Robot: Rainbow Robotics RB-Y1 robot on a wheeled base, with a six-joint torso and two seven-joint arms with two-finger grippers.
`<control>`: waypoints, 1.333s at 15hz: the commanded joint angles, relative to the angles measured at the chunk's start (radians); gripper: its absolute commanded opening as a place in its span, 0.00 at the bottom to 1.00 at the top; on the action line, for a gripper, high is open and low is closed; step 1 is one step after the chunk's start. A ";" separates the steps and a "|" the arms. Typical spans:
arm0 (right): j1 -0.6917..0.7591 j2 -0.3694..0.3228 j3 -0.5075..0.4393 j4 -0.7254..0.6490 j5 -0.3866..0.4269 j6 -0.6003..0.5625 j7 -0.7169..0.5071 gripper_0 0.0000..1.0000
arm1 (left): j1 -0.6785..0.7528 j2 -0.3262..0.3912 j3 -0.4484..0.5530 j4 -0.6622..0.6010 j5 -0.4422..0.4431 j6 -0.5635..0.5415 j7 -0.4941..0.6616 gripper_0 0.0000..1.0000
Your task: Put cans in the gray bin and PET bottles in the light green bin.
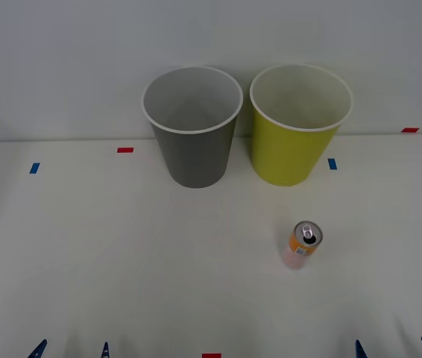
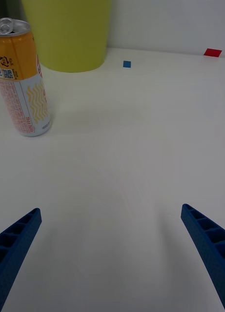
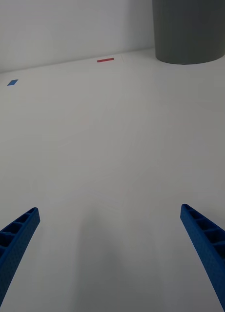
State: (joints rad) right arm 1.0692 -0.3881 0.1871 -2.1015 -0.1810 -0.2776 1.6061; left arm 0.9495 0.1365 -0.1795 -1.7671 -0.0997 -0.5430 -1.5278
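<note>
White and plain, the counter (image 1: 84,246) stands against a pale wall and carries two tall bins side by side at its far edge, which leaves the near part free for the arms to work. On the robot's left stands the gray bin (image 1: 192,127) and just beside it, on the right, the light green bin (image 1: 299,123); both are upright with the mouth open to the top, so a thing can be dropped in from above. One small drink can (image 1: 304,245), orange above and pale pink below, stands upright on the counter in front of the light green bin, apart from it, with its silver top and pull tab facing up. Small red and blue tape marks (image 1: 125,150) lie on the counter. The right end effector (image 1: 395,348) waits at the near edge with its blue ribbed fingers spread wide and holding nothing; the can is nearer to this arm. The left end effector (image 1: 71,349) is also released and empty at the near edge, facing the gray bin. Nothing is sorted yet, and I judge the can must go to the gray bin.
</note>
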 commanded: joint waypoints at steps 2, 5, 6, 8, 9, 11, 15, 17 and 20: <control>0.000 0.000 0.000 0.000 0.000 0.000 0.000 1.00 | 0.000 0.000 0.000 0.000 0.000 0.000 0.000 1.00; 0.000 0.000 0.000 0.000 0.000 0.000 0.000 1.00 | 0.000 0.000 0.000 0.000 0.000 0.000 0.000 1.00; 0.000 0.000 0.000 0.000 0.000 0.000 0.000 1.00 | 0.000 0.000 0.000 0.000 0.000 0.000 0.000 1.00; 0.000 0.000 0.000 0.000 0.000 0.000 0.000 1.00 | 0.000 0.000 0.000 0.000 0.000 0.000 0.000 1.00; 0.000 0.000 0.000 0.000 0.000 0.000 0.000 1.00 | 0.000 0.000 0.000 0.000 0.000 0.000 0.000 1.00; 0.000 0.000 0.000 0.000 0.000 0.000 0.000 1.00 | 0.000 0.000 0.000 0.000 0.000 0.000 0.000 1.00; 0.000 0.000 0.000 0.000 0.000 0.000 0.000 1.00 | 0.000 0.000 0.000 0.000 0.000 0.000 0.000 1.00; 0.000 0.000 0.000 0.000 0.000 0.000 0.000 1.00 | 0.000 0.000 0.000 0.000 0.000 0.000 0.000 1.00; 0.000 0.000 0.000 0.000 0.000 0.000 0.000 1.00 | 0.000 0.000 0.000 0.000 0.000 0.000 0.000 1.00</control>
State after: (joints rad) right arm 1.0692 -0.3881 0.1871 -2.1015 -0.1810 -0.2776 1.6061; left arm 0.9495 0.1365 -0.1795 -1.7671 -0.0997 -0.5430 -1.5278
